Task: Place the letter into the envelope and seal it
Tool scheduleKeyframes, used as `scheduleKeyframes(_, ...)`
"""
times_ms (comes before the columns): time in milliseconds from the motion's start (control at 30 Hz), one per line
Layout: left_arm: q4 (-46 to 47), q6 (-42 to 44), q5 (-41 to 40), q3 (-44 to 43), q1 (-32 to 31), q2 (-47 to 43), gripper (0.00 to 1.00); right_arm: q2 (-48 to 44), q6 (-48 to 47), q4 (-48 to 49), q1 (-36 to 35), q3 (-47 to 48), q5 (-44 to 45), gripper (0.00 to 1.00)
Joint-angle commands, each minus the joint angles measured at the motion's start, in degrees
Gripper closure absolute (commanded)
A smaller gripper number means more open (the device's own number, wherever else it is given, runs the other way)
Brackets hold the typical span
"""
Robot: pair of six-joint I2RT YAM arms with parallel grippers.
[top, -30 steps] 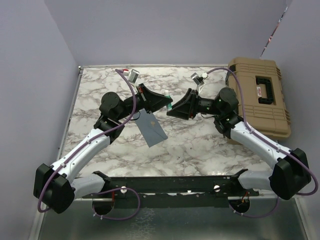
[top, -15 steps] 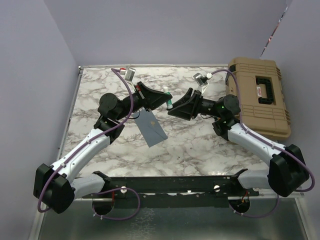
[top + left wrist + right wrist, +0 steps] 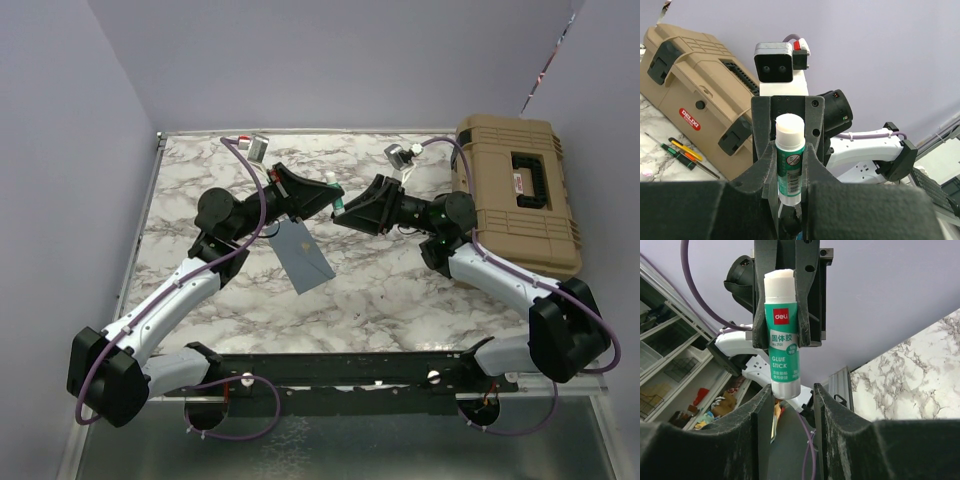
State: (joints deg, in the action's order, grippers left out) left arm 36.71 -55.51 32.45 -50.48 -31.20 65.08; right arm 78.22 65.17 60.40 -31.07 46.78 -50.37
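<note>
A green-labelled glue stick [image 3: 784, 340] with white ends is clamped in my left gripper [image 3: 790, 155], which is shut on its middle and holds it above the table. My right gripper [image 3: 792, 395] faces it tip to tip. Its jaws are open, standing on either side of the stick's lower end with a gap on the right side. From the top view the two grippers meet over the middle of the table, left gripper [image 3: 330, 192] and right gripper [image 3: 346, 214]. The slate-blue envelope [image 3: 302, 255] lies flat below the left gripper. The letter is out of view.
A tan tool case [image 3: 520, 195] sits at the right edge of the marble table [image 3: 400, 280], close behind the right arm. Two screwdrivers [image 3: 682, 152] lie beside the tool case [image 3: 695, 100]. A small pale object [image 3: 357, 318] rests near the front. Purple walls close in three sides.
The right gripper has edged up toward the glue stick; its jaws narrowed slightly around the stick's end. The left gripper rose slightly, still holding the stick.
</note>
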Motion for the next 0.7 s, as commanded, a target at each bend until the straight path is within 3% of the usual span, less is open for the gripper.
scheduleKeyframes(0, 2.31, 0.06, -1.27, 1.16, -0.18, -0.3, 1.0, 0.29, 0.58, 1.84, -0.39, 1.51, 0.22, 0.6)
scheduleKeyframes(100, 2.36, 0.12, -1.63, 1.43, -0.19, -0.33, 1.0, -0.03, 0.53, 2.22, -0.53, 1.24, -0.09, 0.53)
scheduleKeyframes(233, 2.49, 0.06, -1.68, 1.6, -0.18, -0.3, 1.0, -0.09, 0.57, 1.96, -0.55, 1.22, 0.28, 0.53)
scheduleKeyframes(533, 4.62, -0.05, -1.39, 2.82, -0.22, -0.73, 1.0, 1.4, 0.84, -0.11, -0.96, 3.36, 1.0, 0.64)
scheduleKeyframes(667, 5.04, -0.09, -2.17, 3.18, -0.18, -0.91, 1.0, 1.81, 0.25, -1.92, -1.31, 3.97, 0.9, 0.78)
